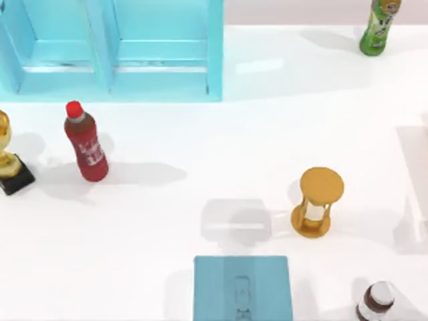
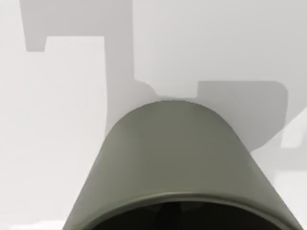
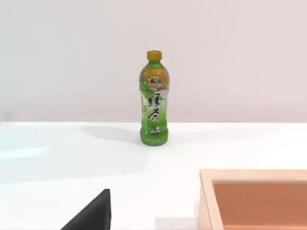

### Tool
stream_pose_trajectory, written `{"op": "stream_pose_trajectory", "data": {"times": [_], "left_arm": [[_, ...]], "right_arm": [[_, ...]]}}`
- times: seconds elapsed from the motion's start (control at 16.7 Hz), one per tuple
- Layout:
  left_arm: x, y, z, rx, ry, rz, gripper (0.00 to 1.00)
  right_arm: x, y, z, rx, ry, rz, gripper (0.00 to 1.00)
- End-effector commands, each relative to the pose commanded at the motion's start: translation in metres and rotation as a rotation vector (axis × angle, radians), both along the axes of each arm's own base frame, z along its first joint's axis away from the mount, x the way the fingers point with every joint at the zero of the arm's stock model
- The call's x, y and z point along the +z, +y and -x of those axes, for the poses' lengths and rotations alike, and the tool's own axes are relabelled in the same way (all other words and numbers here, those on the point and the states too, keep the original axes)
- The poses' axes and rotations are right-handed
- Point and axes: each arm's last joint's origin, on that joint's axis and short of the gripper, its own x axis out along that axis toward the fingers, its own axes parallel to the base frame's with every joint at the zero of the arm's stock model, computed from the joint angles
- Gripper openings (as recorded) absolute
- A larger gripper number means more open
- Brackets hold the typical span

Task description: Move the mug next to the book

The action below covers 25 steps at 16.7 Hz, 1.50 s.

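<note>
Greyish-green mug [image 2: 172,158] sits close under the left arm's wrist camera, rim toward the lens, over bare white surface [image 2: 57,120]; whether the left gripper is closed on it cannot be told. Teal book [image 1: 243,287] lies at the near edge, hourglass [image 1: 315,200] just right and beyond it; the right arm idles at the right, facing a green bottle [image 3: 154,103]. Mug looks rigid, light, smooth-walled and likely slippery, with no handle visible; best pinched across the rim, firmly, and set down upright.

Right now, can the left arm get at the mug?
Likely yes. The mug sits right in front of the left wrist camera, rim toward it, with the table beyond and nothing between. Whether it is already gripped, I cannot tell.
</note>
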Motion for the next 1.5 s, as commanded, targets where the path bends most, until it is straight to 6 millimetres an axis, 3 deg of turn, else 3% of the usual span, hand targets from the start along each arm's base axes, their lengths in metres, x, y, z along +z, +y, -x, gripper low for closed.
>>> {"op": "stream_pose_trajectory", "data": {"times": [0.3,0.36,0.9,1.38,1.5], "left_arm": [[0.000,0.000,0.000,0.000,0.000,0.000,0.02],[0.000,0.000,0.000,0.000,0.000,0.000,0.00],[0.002,0.000,-0.001,-0.004,-0.002,-0.003,0.00],[0.048,0.000,0.000,-0.001,0.003,0.002,0.00],[0.050,0.000,0.000,-0.002,-0.001,-0.001,0.00]], "right_arm": [[0.000,0.000,0.000,0.000,0.000,0.000,1.00],[0.000,0.000,0.000,0.000,0.000,0.000,1.00],[0.000,0.000,0.000,0.000,0.000,0.000,1.00],[0.000,0.000,0.000,0.000,0.000,0.000,1.00],[0.000,0.000,0.000,0.000,0.000,0.000,1.00]]}}
